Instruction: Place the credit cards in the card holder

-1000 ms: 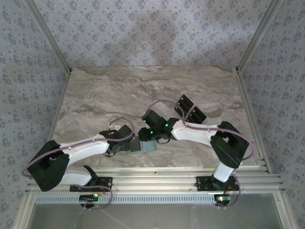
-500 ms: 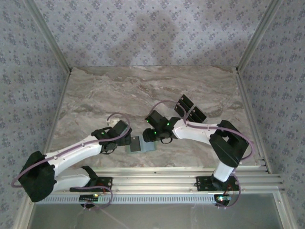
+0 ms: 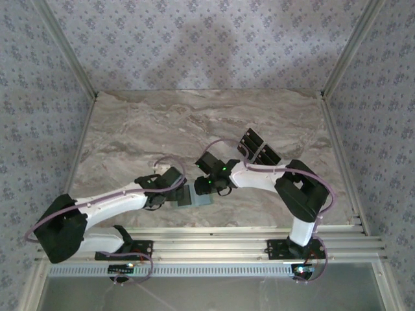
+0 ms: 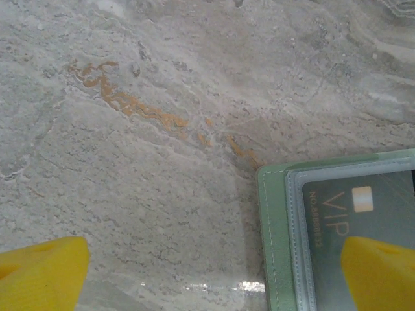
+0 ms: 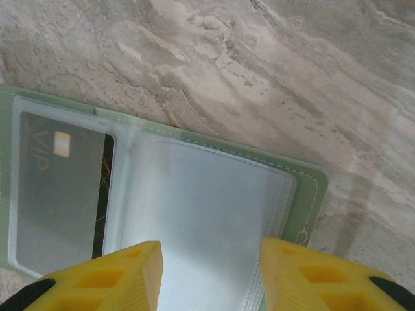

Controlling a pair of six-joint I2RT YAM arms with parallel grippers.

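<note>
From above, the pale sage-green, wallet-like card holder (image 3: 194, 197) lies open near the front edge of the marbled stone table (image 3: 130, 129), between the left gripper (image 3: 174, 194) and right gripper (image 3: 206, 188). Flat black credit cards (image 3: 258, 148) sit well apart from it, behind the right arm (image 3: 259, 176).

At the left wrist, the yellow fingers (image 4: 42, 275) are spread wide. One is over the holder's corner, where a grey VIP card (image 4: 363, 220) shows under clear plastic.

At the right wrist, yellow fingers (image 5: 107, 278) stand apart over an empty clear sleeve (image 5: 207, 207), clasping nothing.

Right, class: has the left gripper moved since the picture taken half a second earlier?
Yes. The left gripper has shifted right, closing the gap to the card holder, which lies where it did.
</note>
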